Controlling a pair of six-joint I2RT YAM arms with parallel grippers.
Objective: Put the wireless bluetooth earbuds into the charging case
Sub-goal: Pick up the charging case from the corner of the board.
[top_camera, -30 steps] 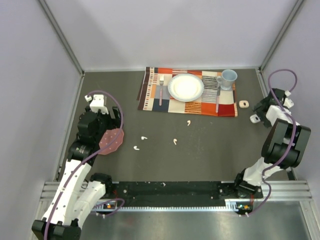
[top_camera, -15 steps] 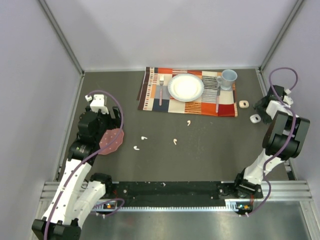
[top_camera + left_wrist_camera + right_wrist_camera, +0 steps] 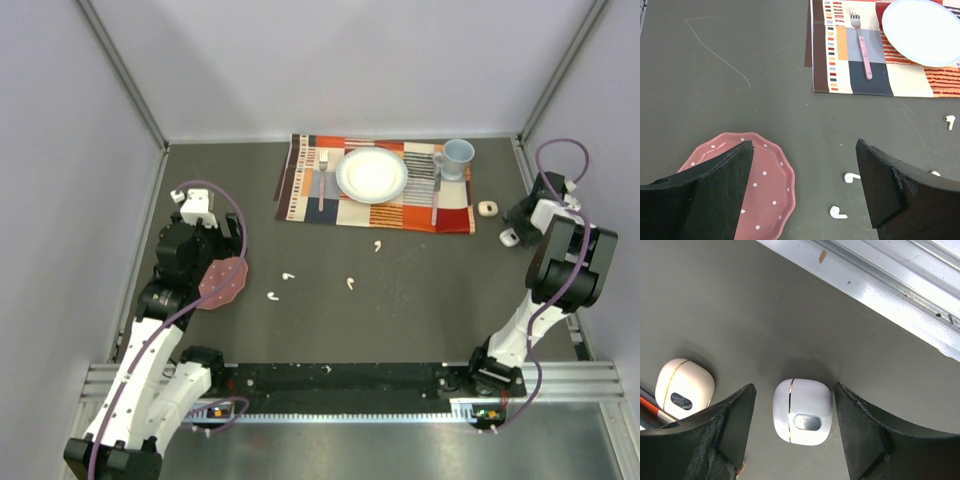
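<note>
The left arm hangs over the 9 o'clock side of the bench (image 3: 420,320). The left fingers (image 3: 720,195) are spread wide and hold nothing. One is above the pink dotted plate (image 3: 767,187) and the other above bare bench at the plate's 3 o'clock. The right arm reaches to the 2 o'clock side. The right fingers (image 3: 732,427) are spread to either side of the white charging case (image 3: 802,411), with a gap showing only on the left; the right finger is right up against it.

One patterned placemat (image 3: 400,212) lies at 12 o'clock against the back wall. On it are one white plate (image 3: 372,175) and one blue mug (image 3: 457,157). One fork (image 3: 322,185) lies at the plate's 9 o'clock and one more utensil (image 3: 435,195) at its 3 o'clock; what kind it is I cannot tell.

There are two cases. The white one is lying flat. A cream case (image 3: 487,207) sits at its 10 o'clock, just beside the placemat's right edge.

Four wireless bluetooth earbuds lie loose on the bench, all well apart from both cases. One earbud (image 3: 378,245) is at 1 o'clock of centre, another (image 3: 350,283) at 6 o'clock, and a pair (image 3: 288,276) (image 3: 271,296) towards 8 o'clock near the pink plate.

Pale walls close off three sides. An aluminium rail (image 3: 880,285) runs close to the white case on the right edge. A broad strip of bare bench runs from the earbuds to the cases.
</note>
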